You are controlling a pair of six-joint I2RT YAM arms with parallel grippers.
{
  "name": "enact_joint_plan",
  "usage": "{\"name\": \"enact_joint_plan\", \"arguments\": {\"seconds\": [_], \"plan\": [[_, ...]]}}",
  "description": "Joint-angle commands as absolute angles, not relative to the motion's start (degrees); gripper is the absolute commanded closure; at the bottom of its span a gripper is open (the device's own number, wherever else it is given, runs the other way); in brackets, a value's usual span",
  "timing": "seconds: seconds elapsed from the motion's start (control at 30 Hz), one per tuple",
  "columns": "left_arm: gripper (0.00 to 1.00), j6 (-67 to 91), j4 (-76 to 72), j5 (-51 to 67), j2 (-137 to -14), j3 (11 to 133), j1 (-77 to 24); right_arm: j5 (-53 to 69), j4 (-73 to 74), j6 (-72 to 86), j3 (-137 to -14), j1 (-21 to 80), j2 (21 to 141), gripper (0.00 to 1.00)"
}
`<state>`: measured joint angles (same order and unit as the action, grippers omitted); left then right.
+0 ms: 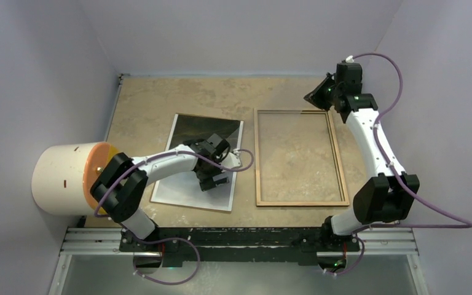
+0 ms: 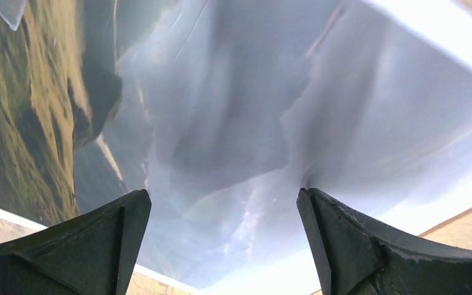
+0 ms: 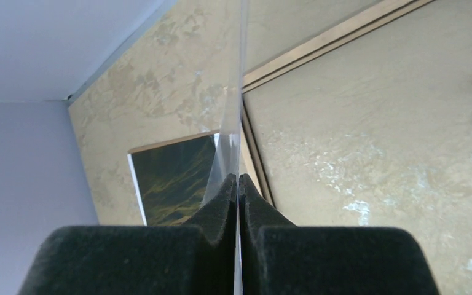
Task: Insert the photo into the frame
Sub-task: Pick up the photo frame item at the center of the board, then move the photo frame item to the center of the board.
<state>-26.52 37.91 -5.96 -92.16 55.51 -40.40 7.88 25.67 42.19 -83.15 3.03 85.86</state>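
The photo (image 1: 181,187) is lying flat on the tabletop (image 1: 160,92), just left of the frame (image 1: 301,202) and slightly skewed to it, its dark mountain end pointing away from the arms. The frame is lying flat too, showing light wood rails. The left hand (image 2: 221,200) is hovering low over the photo's pale end, fingers spread wide, holding nothing. At the frame's far right corner, the right hand (image 3: 239,178) is pinching a thin clear sheet (image 3: 233,92), fingers closed tight.
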Motion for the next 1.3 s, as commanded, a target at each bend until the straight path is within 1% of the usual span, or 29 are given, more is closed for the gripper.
{"name": "enact_joint_plan", "arguments": {"seconds": [0.0,0.07,0.2,0.33,0.43,0.53,0.67,0.87,1.0,1.17,1.27], "plan": [[0.0,-22.63,35.98,-3.23,-93.73,60.5,-43.16,-0.72,34.54,40.27,-90.34,2.12,86.0,1.0],[0.0,-19.75,34.92,-0.65,-96.35,63.82,-43.24,-4.58,37.55,40.2,-92.0,1.46,85.54,1.0],[0.0,-19.6,33.75,3.02,-99.45,67.42,-46.11,-7.15,34.63,41.0,-90.49,-1.35,80.82,1.0],[0.0,-26.36,32.66,0.14,-99.42,63.84,-53.55,-6.6,35.13,40.25,-92.36,-2.01,81.44,1.0],[0.0,-28.25,37.01,-1.46,-99.72,62.31,-58.3,-5.96,36.36,39.83,-93.04,-2.32,83.2,1.0],[0.0,-30.39,41.83,-0.76,-97.24,60.73,-60.52,-5.76,35.6,39.5,-92.61,-2.72,83.64,1.0],[0.0,-32.19,45.98,-1.97,-93.18,57.59,-61.61,-6.65,35.24,38.72,-92.44,-3.04,84.4,1.0],[0.0,-33.04,45.97,-6.08,-87.71,51.12,-62.23,-5.9,34.54,38.76,-93.25,-3.43,85.76,1.0],[0.0,-31.43,43.25,-8.55,-87.35,49.21,-62.24,-5.94,34.19,38.91,-93.02,-3.43,86.16,1.0],[0.0,-33.54,35.07,-20.06,-88.56,43.07,-61.96,-6.23,33.53,39.11,-91.5,-3.43,85.39,1.0],[0.0,-35.53,31.52,-23.69,-89.82,40.92,-59.09,-6.98,33.82,38.9,-91.86,-3.43,85.02,1.0]]}}
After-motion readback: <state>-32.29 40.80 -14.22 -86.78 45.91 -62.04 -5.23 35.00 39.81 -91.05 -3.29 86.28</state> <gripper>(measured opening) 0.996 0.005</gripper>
